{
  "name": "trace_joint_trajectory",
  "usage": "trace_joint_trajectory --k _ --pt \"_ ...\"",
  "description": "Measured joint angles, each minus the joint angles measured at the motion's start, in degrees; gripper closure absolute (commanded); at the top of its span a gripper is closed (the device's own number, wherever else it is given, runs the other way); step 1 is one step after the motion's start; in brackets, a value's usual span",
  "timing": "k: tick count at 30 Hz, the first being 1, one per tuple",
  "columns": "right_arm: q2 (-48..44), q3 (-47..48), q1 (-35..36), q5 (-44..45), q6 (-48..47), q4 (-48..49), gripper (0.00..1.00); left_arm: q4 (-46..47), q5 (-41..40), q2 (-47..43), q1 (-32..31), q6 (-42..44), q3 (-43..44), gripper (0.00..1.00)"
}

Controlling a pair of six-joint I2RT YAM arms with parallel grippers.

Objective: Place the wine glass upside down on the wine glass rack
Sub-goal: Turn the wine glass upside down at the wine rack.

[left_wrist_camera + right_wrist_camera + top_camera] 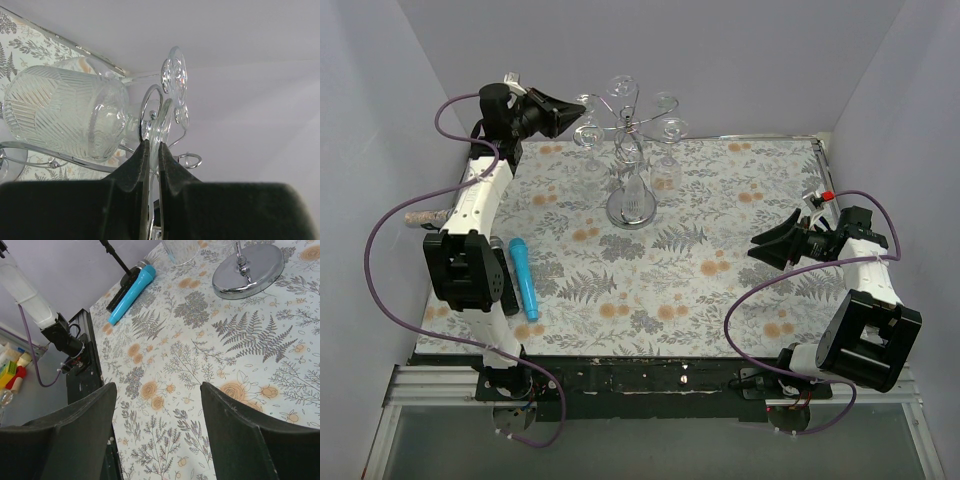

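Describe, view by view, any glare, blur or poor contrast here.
Top view: even light, but the rack fades against the pale wall. Left wrist: the glass sparkles with highlights; the left fingers are featureless black. Right wrist: the rack's base gleams like a mirror; the right fingers look dim.

Soft, even brightness falls from above; shadows on my bench (740,190) are faint. The wine glass rack (630,210) glints with glare, and my left pincer (153,145) looms softly blurred.
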Motion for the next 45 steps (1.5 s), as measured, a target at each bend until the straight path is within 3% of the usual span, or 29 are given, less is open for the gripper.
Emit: trace_joint_trajectory --k 7,18,29,45 --pt "0.0 0.0 0.0 0.0 -0.1 0.0 0.24 1.0 0.6 -1.0 0.2 0.0 -1.6 0.99" --pt "0.0 0.0 0.0 0.0 -0.5 0.0 0.24 1.0 1.2 -1.1 0.5 0.4 -1.8 0.86" --pt "0.0 0.0 0.0 0.0 -0.8 0.0 0.24 0.8 2.3 -1.3 1.1 0.6 -1.8 0.79" --pt "0.0 0.0 0.0 0.0 -1.1 -0.2 0.24 -1.6 1.2 -9.3 3.9 4.9 -6.4 0.36"
